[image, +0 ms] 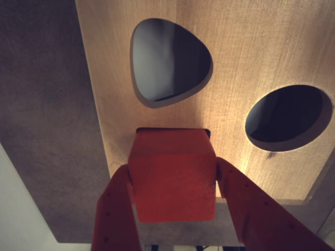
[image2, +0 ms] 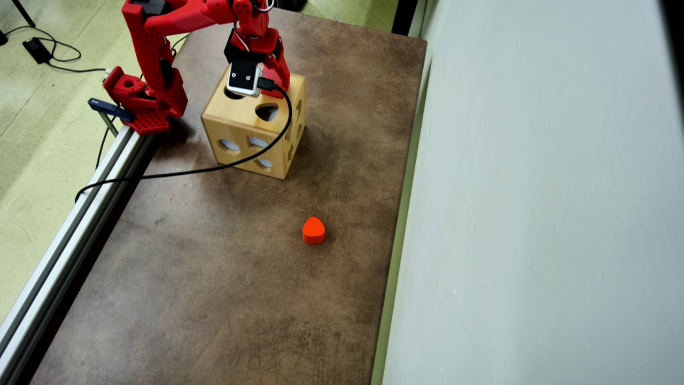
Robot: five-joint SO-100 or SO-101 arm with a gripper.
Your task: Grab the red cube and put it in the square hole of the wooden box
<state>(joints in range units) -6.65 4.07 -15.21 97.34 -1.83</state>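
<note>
The brown bench [image2: 224,278] carries the wooden box [image2: 243,136], well apart from an orange-red rounded block [image2: 313,230] lying nearer the bench's middle. The red arm [image2: 155,48] reaches over the box top. In the wrist view, the pincer [image: 174,209] pinches the red cube [image: 172,175] between its 2 fingers, right over the square hole [image: 207,132], which the cube mostly covers, beside the teardrop hole [image: 167,60] and round hole [image: 288,115].
</note>
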